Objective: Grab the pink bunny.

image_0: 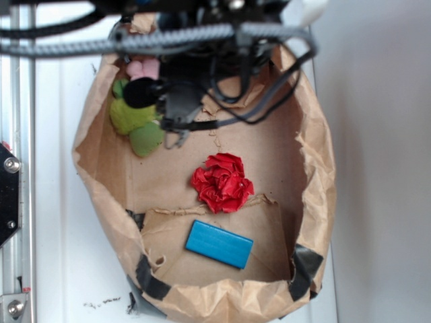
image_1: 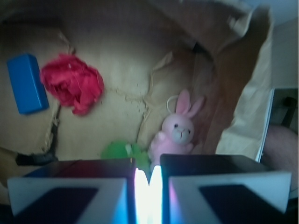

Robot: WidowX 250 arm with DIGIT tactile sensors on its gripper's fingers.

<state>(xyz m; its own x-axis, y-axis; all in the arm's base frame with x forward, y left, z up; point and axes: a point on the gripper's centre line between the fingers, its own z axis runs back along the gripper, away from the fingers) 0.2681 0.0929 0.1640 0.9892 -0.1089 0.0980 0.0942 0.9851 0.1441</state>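
Observation:
The pink bunny [image_1: 177, 133] is a small pale-pink plush with long ears and a white string loop. It lies on its back near the paper bag's wall [image_1: 238, 70]. In the exterior view only a bit of the pink bunny [image_0: 143, 68] shows at the bag's far left corner, under the arm. My gripper [image_1: 148, 170] hovers above and short of the bunny, jaws almost touching and holding nothing. In the exterior view the gripper [image_0: 180, 134] hangs just right of the green plush.
A lime-green fuzzy plush [image_0: 138, 124] lies right beside the bunny, partly under my fingers [image_1: 93, 182]. A red paper ball [image_0: 222, 182] sits mid-bag and a blue block [image_0: 219, 243] near the front. The brown bag's walls [image_0: 316, 155] rise all round.

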